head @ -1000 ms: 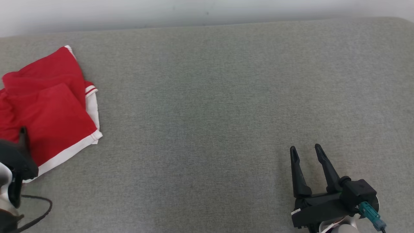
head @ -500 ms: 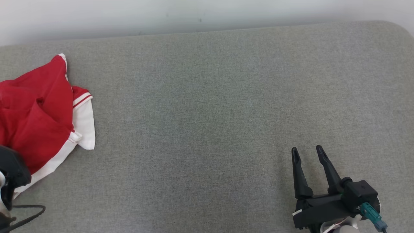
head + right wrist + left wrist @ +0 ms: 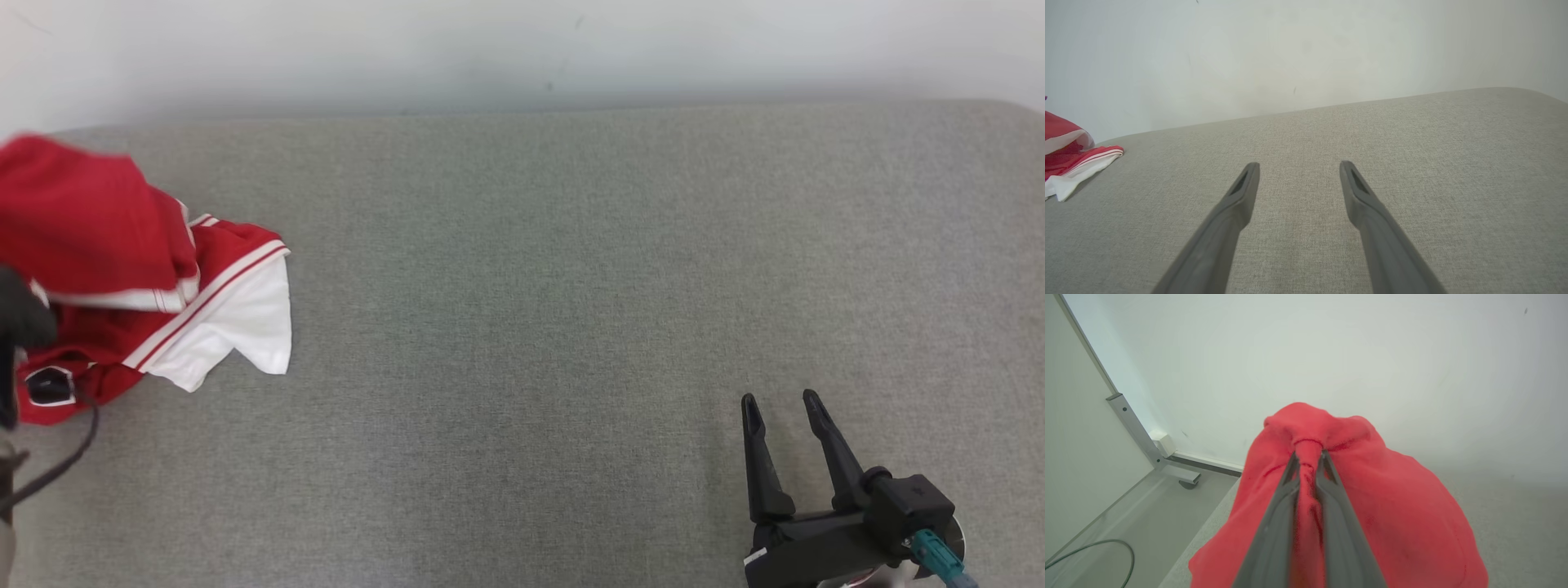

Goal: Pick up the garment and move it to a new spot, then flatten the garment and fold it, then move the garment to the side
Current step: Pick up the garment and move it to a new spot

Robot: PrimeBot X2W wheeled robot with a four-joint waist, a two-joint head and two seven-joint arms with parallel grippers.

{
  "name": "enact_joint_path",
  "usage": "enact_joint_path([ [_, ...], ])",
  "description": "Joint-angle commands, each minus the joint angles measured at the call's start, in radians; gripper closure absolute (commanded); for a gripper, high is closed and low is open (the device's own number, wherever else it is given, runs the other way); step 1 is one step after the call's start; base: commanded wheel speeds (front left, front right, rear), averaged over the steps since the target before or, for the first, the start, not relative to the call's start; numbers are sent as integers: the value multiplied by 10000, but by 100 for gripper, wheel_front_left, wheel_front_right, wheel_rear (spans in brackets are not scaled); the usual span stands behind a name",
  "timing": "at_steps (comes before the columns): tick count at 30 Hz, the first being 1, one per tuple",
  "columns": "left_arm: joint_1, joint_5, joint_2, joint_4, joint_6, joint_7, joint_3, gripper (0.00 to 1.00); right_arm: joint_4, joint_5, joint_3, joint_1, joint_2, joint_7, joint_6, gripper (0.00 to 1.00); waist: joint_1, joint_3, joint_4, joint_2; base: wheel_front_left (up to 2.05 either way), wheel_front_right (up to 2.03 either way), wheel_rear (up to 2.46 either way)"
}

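**Red garment pinched by one gripper at the left end of the pad**

Red knit with white trim, the garment is held above another with a white panel at the far left of the grey pad, close to the wall. In the left wrist view, the left gripper has its two fingers drawn together on a gathered fold. The cloth is squeezed into a thin rope between them and bulges out beyond the tips. The rest hangs around the fingers as a loose hood. In the right wrist view the other red-and-white garment lies on the pad, and the held one is lifted above it. The right gripper has its fingers apart and holds nothing. It is over bare pad at the lower right, well apart from the garment. A dark cable trails beside the left arm.

Handling, as we judge it: the cloth is light, soft and limp, not fragile, and unlikely to slip from a firm pinch. Held at one mid-body point it collapses into a bundle, and it will sag and swing when carried. A single pinch will do for the move. For flattening, we would take it at two separated points along a white-banded edge or at its corners, one per gripper. Tension between them then spreads the cloth.
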Motion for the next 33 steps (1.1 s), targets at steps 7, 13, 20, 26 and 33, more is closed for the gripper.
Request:
enact_joint_path([
  [7, -834, -210, -255, -1053, -207, -531, -298, 100, 78, 105, 102, 166, 5, -8, 34, 0, 0, -360, 86, -1, 0, 0, 0],
  [13, -1316, -533, -815, -2500, -297, -402, -831, 100, 88, 254, 189, 247, 5, -8, 34, 0, 0, -459, -319, -1, 0, 0, 0],
  [20, -907, -975, -1793, -4719, -323, 22, -1648, 100, 129, 340, 199, 248, 5, -8, 34, 0, 0, -494, -1501, -1, 0, 0, 0],
  [26, -55, -1021, -2478, -5810, -266, 320, -2286, 100, 211, 361, 222, 290, 5, -8, 34, 0, 0, -529, -2596, -1, 0, 0, 0],
  [33, 1137, -1059, -3201, -6086, -246, 481, -3126, 100, 226, 381, 133, 378, 8, -8, 34, 0, 0, -392, -3315, -1, 0, 0, 0],
])
